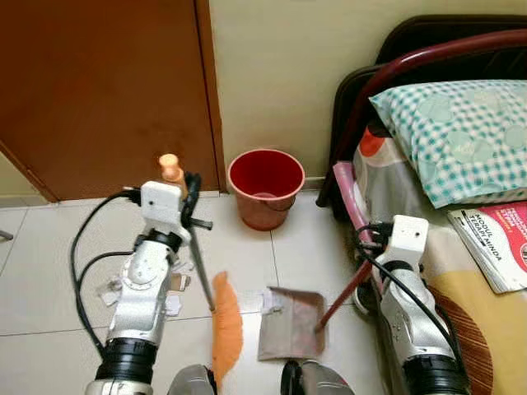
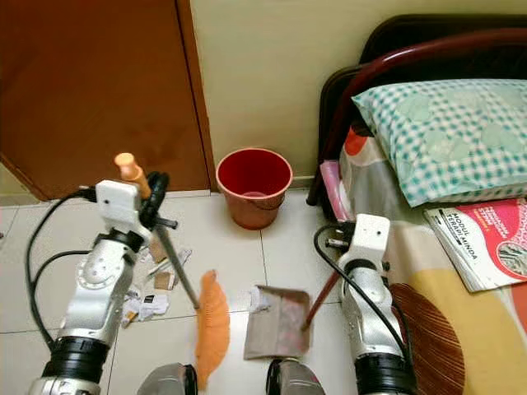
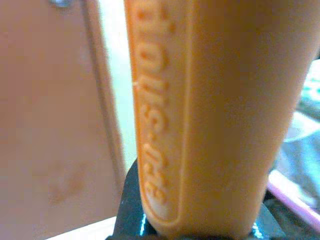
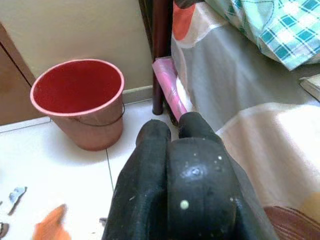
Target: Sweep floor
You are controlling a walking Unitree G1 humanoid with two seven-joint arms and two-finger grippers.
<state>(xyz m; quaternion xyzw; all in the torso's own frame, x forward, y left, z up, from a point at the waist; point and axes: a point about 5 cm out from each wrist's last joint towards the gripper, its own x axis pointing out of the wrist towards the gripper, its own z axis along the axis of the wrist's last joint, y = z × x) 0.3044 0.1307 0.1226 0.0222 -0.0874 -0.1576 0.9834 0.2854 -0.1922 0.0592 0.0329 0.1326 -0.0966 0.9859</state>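
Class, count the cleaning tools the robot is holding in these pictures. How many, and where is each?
2. The orange-bristled broom is held by the left gripper, left of centre; the brown flat dustpan, beside it on the tiles, by the right gripper.

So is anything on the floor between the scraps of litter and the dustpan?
Only the broom head lies between them: the scraps are on its left and the dustpan sits on its right. One scrap already rests at the dustpan's near corner.

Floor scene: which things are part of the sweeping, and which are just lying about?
Job: broom in left gripper; dustpan in right gripper; paper scraps; red bucket.
Lying about: pillow, book, door.
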